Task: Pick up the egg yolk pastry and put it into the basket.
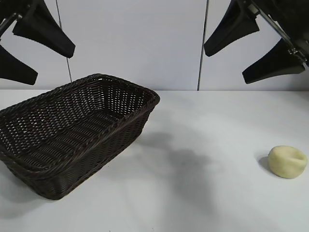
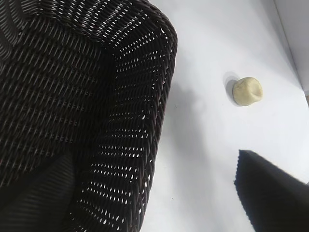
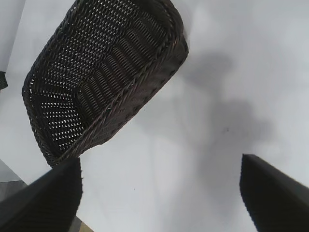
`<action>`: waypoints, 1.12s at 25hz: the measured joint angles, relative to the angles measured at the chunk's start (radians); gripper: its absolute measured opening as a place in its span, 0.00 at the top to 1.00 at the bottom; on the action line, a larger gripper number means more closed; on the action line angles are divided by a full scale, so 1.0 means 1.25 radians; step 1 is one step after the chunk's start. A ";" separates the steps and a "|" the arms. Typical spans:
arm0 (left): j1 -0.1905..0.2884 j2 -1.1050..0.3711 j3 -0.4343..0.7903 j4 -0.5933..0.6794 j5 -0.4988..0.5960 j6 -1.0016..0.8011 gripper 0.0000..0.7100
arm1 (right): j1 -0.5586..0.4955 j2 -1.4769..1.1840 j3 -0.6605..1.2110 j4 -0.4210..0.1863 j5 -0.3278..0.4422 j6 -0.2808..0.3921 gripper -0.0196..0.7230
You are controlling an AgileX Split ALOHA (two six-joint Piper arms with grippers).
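Observation:
The egg yolk pastry [image 1: 287, 161], a small pale yellow dome with a dented top, lies on the white table at the right; the left wrist view shows the egg yolk pastry [image 2: 247, 91] too. The dark brown wicker basket [image 1: 104, 79] stands at the left with nothing inside; its rim also shows as the basket [image 2: 166, 72] and the basket [image 3: 159, 67]. My left gripper [image 1: 50, 63] hangs open, high above the basket. My right gripper [image 1: 224, 65] hangs open, high above the table, up and left of the pastry. Nothing is between either pair of fingers.
A pale wall with vertical seams [image 1: 203, 43] stands behind the table. Bare white table surface [image 1: 203, 183] lies between basket and pastry. The table's edge [image 3: 72, 224] shows in the right wrist view.

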 joint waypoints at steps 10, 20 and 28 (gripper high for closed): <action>0.000 0.000 0.000 0.002 -0.001 -0.045 0.08 | 0.000 0.000 0.000 -0.001 0.001 0.000 0.12; 0.000 -0.032 -0.123 0.348 0.162 -0.578 0.08 | 0.000 0.000 0.000 -0.001 0.001 0.000 0.12; 0.000 -0.055 -0.159 0.583 0.231 -0.974 0.08 | 0.000 0.000 0.000 -0.001 0.002 0.000 0.12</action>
